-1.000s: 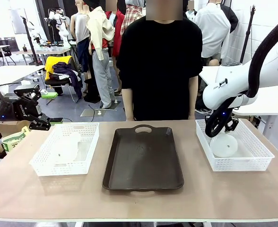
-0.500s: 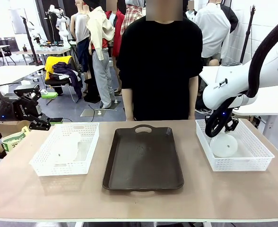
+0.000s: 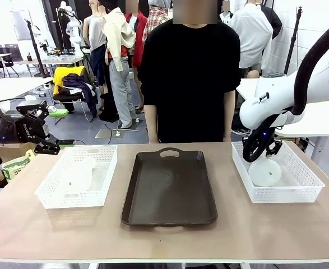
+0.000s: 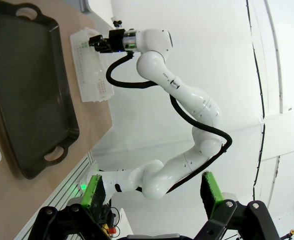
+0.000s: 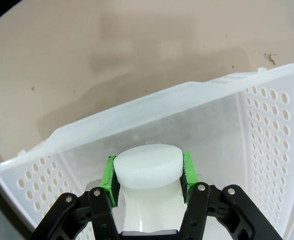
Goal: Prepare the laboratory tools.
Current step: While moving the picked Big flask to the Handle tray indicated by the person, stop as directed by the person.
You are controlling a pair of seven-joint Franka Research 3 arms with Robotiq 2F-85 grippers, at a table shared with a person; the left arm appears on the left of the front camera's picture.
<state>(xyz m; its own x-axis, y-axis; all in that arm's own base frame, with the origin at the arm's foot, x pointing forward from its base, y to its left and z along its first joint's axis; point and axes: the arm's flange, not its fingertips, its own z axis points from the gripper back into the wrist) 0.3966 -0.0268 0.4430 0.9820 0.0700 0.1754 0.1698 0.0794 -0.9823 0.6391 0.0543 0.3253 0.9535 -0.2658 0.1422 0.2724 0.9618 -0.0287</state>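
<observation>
Two flasks, two baskets, one tray [image 3: 170, 188]. Left flask [image 3: 77, 175] sits in left basket [image 3: 69, 200]; right end effector [image 5: 148, 175] clamps right flask [image 5: 147, 161] in right basket [image 3: 282, 195]; left end effector [image 4: 152, 192] released.

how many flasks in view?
2. One flask lies in the left basket; the other flask is in the right basket, neck held by the right gripper. No sign of hidden ones.
</observation>
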